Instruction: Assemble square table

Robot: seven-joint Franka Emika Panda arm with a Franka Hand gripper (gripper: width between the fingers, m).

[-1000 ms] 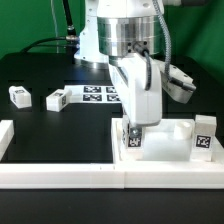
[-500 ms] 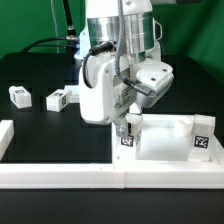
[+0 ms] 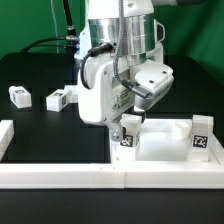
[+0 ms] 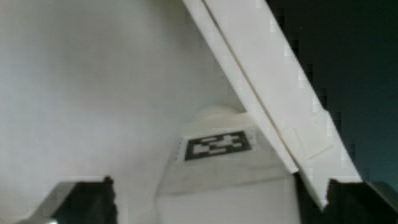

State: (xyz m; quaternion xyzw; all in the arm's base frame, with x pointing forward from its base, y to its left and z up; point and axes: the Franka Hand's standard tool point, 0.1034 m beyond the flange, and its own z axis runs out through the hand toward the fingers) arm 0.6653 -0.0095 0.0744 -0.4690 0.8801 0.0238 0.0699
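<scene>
Square table top (image 3: 168, 142) is parked at the exterior view's right, up against the border bars (image 3: 60, 176). A tagged leg (image 4: 221, 170) is stood at its left corner in that view. The leg is straddled by the gripper (image 4: 214, 205), with the jaws wide, gaps both sides and nothing held. Probably light, stiff, slick plastic, so the flat sides should be squeezed squarely.

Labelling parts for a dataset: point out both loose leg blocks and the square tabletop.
Leg block furthest to the exterior view's left (image 3: 19, 95): tagged face.
Leg block beside it (image 3: 57, 99): exterior view, tagged face.
Square tabletop (image 3: 165, 142): exterior view, bare inner floor.
</scene>
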